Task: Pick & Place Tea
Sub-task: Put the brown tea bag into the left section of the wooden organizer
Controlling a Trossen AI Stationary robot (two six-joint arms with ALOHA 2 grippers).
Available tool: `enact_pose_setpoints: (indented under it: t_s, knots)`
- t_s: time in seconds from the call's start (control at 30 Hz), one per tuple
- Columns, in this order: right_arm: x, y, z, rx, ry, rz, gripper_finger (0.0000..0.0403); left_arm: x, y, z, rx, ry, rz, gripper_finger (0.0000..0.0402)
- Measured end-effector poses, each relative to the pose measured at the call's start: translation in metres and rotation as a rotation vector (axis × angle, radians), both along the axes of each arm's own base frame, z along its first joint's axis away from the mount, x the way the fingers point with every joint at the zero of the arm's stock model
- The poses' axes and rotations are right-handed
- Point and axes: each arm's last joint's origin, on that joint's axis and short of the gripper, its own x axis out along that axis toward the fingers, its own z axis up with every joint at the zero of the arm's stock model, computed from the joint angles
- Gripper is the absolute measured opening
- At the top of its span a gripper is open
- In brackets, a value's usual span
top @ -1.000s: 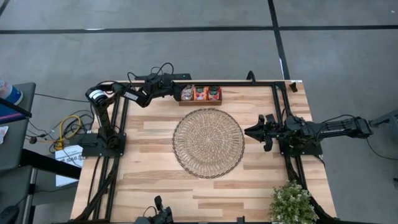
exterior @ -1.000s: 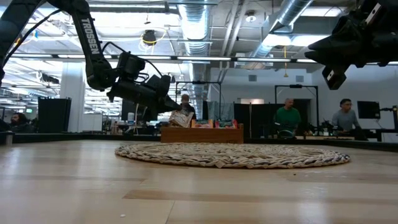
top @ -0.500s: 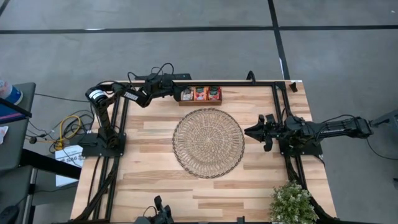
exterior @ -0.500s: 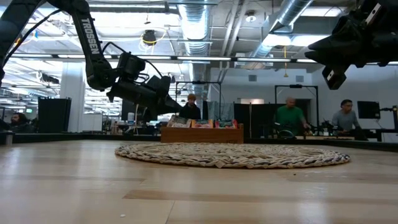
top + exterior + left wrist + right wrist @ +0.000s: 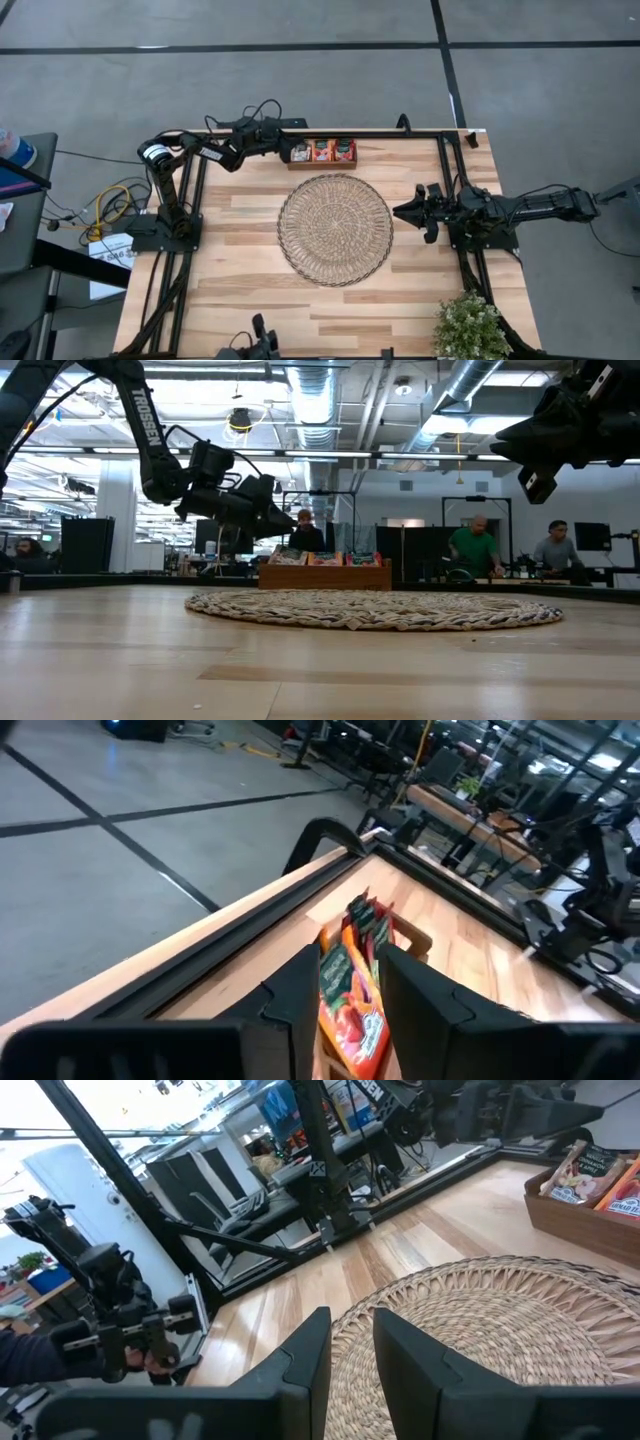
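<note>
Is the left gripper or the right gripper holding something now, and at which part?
Nothing is held. The left gripper hovers open above the tea sachets in the wooden tray. The right gripper waits empty beside the woven mat.

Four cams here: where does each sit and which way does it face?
High: overhead, straight down; both arms, woven mat, wooden tray.
Low: table height, level across the mat to the tray; both arms enter from above.
Left wrist: past the left tool onto tea sachets.
Right wrist: past the right tool across the mat.
Shared: the mat appears in high, low and right wrist.
</note>
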Motion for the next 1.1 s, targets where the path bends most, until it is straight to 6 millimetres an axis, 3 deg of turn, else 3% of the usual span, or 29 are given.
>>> enact_pose_setpoints:
  t_s: [0.3,0.5,0.7,1.1]
  knots:
    - [0.0,0.0,0.0,0.002,0.0,0.0,0.007,0.018,0.018,0.012,-0.057,0.143,-0.038,0.0097]
    - [0.0,0.0,0.0,0.002,0.001,0.0,0.007,0.028,0.029,0.034,-0.062,0.31,-0.066,0.0097]
    - [0.0,0.0,-0.001,-0.003,0.014,0.0,0.007,0.027,0.029,0.054,-0.093,0.557,0.024,0.0097]
    - [0.0,-0.001,-0.002,-0.008,0.016,-0.009,0.007,0.04,0.015,0.055,-0.027,0.669,0.079,0.0097]
